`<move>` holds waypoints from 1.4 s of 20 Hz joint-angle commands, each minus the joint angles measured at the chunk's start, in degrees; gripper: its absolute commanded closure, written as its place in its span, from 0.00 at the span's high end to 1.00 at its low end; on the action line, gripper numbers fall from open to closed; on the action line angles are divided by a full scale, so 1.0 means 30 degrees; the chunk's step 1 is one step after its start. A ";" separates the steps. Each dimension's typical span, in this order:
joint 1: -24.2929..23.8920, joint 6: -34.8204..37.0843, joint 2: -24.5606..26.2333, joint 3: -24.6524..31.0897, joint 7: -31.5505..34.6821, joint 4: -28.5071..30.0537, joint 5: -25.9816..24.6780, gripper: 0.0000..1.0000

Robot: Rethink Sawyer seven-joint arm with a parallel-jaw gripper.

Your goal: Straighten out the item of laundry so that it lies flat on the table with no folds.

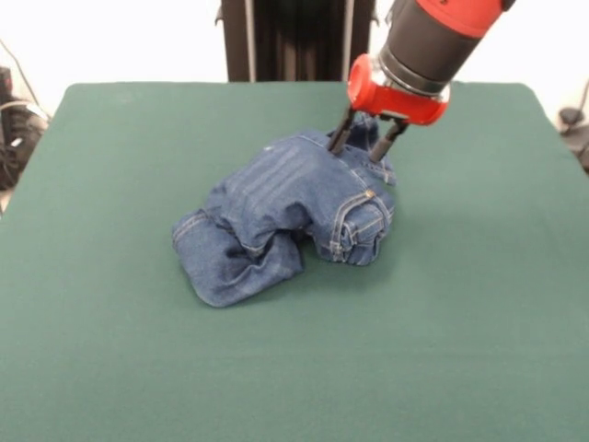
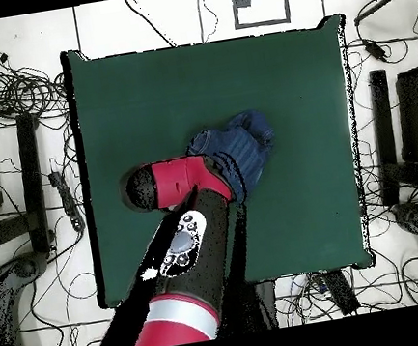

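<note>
The table (image 1: 110, 350) presents a broad expanse of dark green cloth closest to the front camera, bare across the whole near edge. Further in, near the middle of the surface, lies the pair of jeans (image 1: 276, 216), small, blue denim with tan stitching. The garment is not flat: it is bunched into a raised mound, with one leg folded underneath and its cuff end pointing toward the front camera's lower left. A stitched pocket and seam face the front camera's right side.

The gripper (image 1: 366, 145) comes down onto the far upper end of the mound. Its two dark fingers (image 1: 340, 133) stand wide apart with denim between them, their tips pressed into the fabric; a ridge of cloth rises between the fingers, but the gripper is open, not clamped on the jeans. The red wrist collar (image 1: 398, 95) sits directly above.

In the overhead view, the red and black arm (image 2: 182, 254) reaches in from the bottom edge and covers part of the jeans (image 2: 243, 146), which lie near the centre of the table (image 2: 283, 61).
</note>
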 commanded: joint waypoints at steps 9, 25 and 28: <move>0.0351 -0.1089 0.2821 -0.0146 0.4957 -0.1449 0.0309 1.00; 0.0224 0.0758 0.1399 -0.0053 0.4615 -0.2025 0.0747 1.00; 0.0213 0.0638 0.1293 0.0033 0.4516 -0.1980 0.0723 1.00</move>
